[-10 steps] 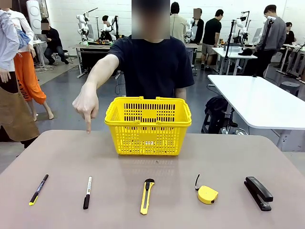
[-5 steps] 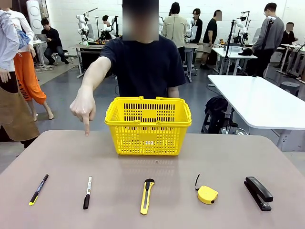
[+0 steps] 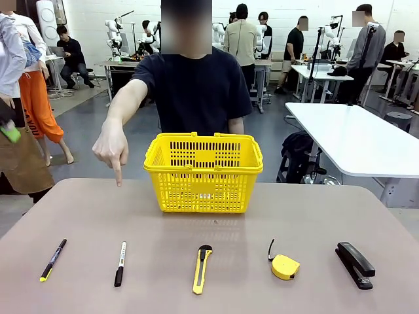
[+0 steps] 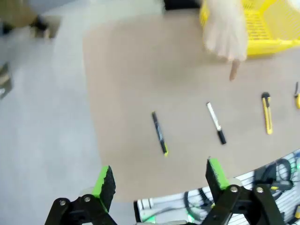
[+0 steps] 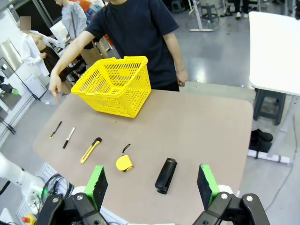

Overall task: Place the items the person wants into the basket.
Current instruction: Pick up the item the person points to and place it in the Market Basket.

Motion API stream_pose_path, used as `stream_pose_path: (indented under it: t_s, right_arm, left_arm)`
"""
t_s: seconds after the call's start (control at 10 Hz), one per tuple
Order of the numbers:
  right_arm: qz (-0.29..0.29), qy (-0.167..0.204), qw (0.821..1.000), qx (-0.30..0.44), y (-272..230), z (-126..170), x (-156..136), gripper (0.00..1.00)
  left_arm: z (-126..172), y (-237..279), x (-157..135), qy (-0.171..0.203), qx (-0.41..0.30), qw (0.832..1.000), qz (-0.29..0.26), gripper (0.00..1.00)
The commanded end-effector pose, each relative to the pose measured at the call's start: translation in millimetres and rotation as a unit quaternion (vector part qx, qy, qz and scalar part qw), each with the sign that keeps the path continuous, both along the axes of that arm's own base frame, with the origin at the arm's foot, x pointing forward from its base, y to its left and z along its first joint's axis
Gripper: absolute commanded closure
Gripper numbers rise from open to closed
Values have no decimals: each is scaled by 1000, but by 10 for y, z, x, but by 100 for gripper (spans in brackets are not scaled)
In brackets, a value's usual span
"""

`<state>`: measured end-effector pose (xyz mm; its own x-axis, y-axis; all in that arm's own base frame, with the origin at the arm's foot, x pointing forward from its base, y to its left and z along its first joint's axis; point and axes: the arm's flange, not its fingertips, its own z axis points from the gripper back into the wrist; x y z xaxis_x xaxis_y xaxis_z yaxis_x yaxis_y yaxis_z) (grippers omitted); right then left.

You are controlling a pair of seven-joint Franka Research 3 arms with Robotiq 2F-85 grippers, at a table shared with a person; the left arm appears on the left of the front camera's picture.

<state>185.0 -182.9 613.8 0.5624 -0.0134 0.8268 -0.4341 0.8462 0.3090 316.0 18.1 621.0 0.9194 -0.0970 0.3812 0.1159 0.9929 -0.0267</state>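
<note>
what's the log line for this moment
person's hand: pointing down left of basket, in line with black marker | utility knife, tape measure: on table | left gripper: open | right gripper: open

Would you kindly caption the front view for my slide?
A person's hand points down beside the yellow basket; five tools lie in a row on the table.

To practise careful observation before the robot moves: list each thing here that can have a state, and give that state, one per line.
basket: upright, handles folded down, nothing seen inside
marker: lying flat, untouched
utility knife: lying flat, untouched
tape measure: lying flat, tape wound in
stapler: lying closed
person's hand: index finger pointing down
left gripper: open, empty
right gripper: open, empty
</note>
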Motion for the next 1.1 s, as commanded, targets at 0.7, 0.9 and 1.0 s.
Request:
stream_pose_path:
  t_s: [0.7, 0.9, 1.0]
  right_arm:
    - [2, 3, 1000, 0, 9, -20, 31, 0]
    - [2, 3, 1000, 0, 9, -20, 31, 0]
    - [2, 3, 1000, 0, 9, -20, 31, 0]
  left_arm:
    - [-1367, -1490, 323, 89, -17, 990, 107, 0]
    - [-1312, -1451, 347, 101, -39, 990, 91, 0]
    - [-1349, -1467, 307, 93, -11, 991, 99, 0]
